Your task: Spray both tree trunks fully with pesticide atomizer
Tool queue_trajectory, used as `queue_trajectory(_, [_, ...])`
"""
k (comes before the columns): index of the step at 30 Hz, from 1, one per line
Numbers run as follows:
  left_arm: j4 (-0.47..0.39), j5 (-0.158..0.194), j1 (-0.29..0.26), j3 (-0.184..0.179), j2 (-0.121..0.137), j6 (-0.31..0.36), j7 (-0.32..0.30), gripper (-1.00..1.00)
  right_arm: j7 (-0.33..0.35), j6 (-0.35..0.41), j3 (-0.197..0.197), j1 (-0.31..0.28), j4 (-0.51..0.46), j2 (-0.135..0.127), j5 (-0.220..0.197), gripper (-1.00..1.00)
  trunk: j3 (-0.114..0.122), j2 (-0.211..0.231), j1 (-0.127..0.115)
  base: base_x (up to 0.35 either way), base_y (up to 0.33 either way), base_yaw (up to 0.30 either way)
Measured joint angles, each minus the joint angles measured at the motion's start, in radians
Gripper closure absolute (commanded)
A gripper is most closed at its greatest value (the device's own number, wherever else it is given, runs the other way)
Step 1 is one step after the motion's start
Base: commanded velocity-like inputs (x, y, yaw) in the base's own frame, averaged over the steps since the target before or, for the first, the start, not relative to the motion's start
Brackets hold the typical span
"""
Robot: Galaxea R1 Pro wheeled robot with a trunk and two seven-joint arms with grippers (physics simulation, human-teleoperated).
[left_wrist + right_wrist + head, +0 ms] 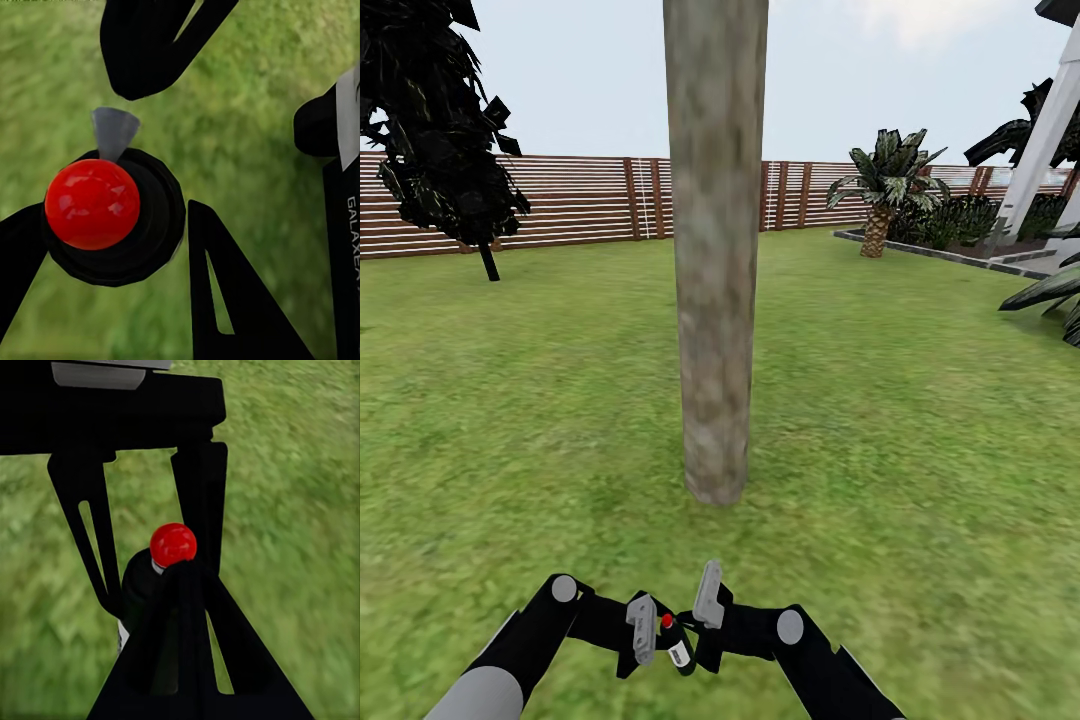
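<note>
Two pincers: right pincer pinching pesticide atomizer; left pincer just beside it, fingers apart. Tree trunk directly ahead, apart. Risk: mist missing trunk through nozzle misaim; bottle slipping.

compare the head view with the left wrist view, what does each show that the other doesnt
Head view alone: the tree trunk rising from the lawn straight ahead, the slatted wooden fence, a dark-leaved thin tree, a small palm, and both arms meeting low in the frame.

Left wrist view alone: a close look down on the atomizer's red cap and its grey nozzle.

Shared: the black atomizer, the grass, and a gripper from the other arm alongside the bottle.
</note>
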Motion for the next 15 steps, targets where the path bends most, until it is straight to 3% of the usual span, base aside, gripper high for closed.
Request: queue_trajectory(15, [0.0,0.003,0.0,0.0,-0.011,-0.002,0.0,1.0,0.0,0.0,0.0,0.0,0.0,0.0,0.0,1.0,0.0,0.0,0.0,0.0,0.0,0.0])
